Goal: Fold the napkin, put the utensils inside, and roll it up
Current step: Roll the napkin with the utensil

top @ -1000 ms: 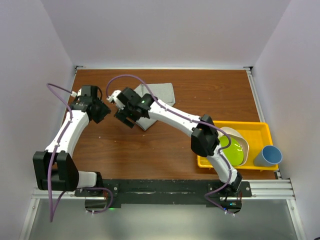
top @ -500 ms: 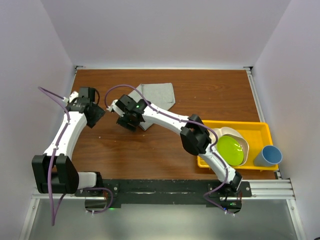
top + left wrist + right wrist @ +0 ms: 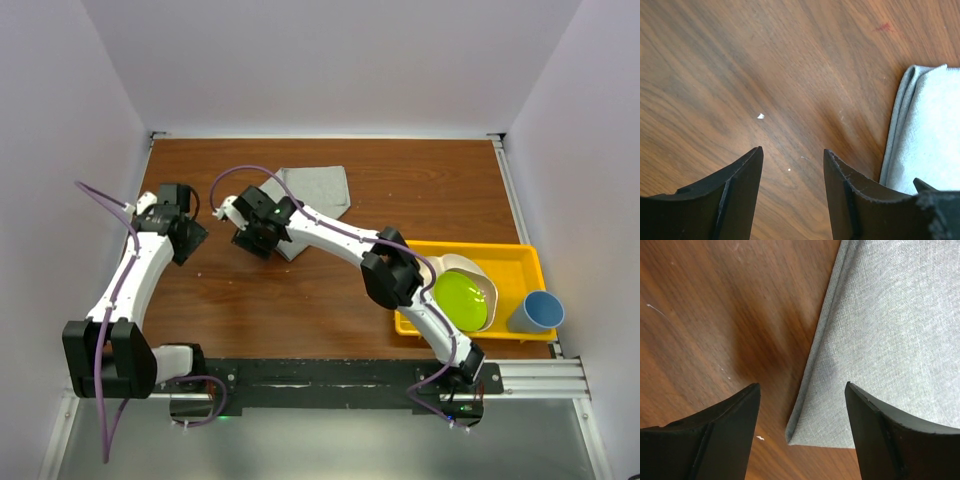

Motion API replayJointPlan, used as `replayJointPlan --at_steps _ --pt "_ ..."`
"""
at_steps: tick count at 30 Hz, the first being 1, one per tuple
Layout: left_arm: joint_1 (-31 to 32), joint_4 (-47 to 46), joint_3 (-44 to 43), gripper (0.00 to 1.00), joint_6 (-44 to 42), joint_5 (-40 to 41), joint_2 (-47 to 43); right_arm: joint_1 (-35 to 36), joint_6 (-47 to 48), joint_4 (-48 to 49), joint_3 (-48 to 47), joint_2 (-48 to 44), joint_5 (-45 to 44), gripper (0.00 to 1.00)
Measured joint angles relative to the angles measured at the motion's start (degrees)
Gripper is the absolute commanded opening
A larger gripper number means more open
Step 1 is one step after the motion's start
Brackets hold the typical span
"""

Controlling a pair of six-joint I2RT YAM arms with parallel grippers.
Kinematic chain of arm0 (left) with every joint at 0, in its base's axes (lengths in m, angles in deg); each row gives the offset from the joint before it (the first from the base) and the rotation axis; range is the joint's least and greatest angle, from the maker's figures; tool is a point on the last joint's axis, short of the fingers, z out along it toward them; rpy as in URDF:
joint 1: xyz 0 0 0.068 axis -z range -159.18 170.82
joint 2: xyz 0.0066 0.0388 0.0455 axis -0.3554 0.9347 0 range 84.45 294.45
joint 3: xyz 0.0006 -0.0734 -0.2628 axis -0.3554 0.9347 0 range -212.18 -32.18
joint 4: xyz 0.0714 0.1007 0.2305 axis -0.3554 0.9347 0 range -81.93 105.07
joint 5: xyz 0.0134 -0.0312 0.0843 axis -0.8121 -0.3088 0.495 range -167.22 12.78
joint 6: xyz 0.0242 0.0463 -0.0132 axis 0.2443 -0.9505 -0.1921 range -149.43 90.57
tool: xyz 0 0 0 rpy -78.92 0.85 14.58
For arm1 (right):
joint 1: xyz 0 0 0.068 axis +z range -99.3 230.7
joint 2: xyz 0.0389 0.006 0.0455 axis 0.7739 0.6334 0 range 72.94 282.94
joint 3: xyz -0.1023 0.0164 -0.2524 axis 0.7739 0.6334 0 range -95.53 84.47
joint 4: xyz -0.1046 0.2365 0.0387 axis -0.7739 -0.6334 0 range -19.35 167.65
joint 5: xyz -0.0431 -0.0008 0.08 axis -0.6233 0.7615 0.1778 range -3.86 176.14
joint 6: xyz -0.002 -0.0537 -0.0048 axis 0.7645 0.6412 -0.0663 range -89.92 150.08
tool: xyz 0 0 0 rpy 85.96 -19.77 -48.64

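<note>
On the counter (image 3: 420,190) lies a folded grey napkin (image 3: 320,190). Right tool (image 3: 802,387) is spread over one napkin corner. Left tool (image 3: 793,150) is spread above bare wood.

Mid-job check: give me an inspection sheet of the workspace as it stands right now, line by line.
Surface: brown wooden table; a few white specks and a small red mark.
Job's things: grey napkin lies folded at the far middle; spoon not seen in any view.
Clutter: yellow tray at right holds a white bowl and a lime-green dish; blue cup stands in it too.
Grippers: left gripper open over bare wood; right gripper open, straddling the napkin's edge near a corner.
Cables: purple cables loop along both arms.
Surroundings: plain white walls; nothing else seen.
</note>
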Motion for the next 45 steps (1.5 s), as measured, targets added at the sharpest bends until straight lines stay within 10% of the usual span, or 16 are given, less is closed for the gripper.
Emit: replayJointPlan --at_steps 11,23,45 --pt "-2.8 0.0 1.4 0.57 0.1 1.1 -0.3 -2.5 0.2 1.6 0.0 2.8 2.3 0.70" --pt "-4.0 -1.1 2.4 0.56 -0.7 -0.2 -0.3 -3.7 -2.4 4.3 1.3 3.5 4.3 0.41" --pt "-4.8 -32.9 10.5 0.65 -4.8 -39.3 13.7 -7.6 -10.3 7.6 4.0 2.5 13.4 0.15"
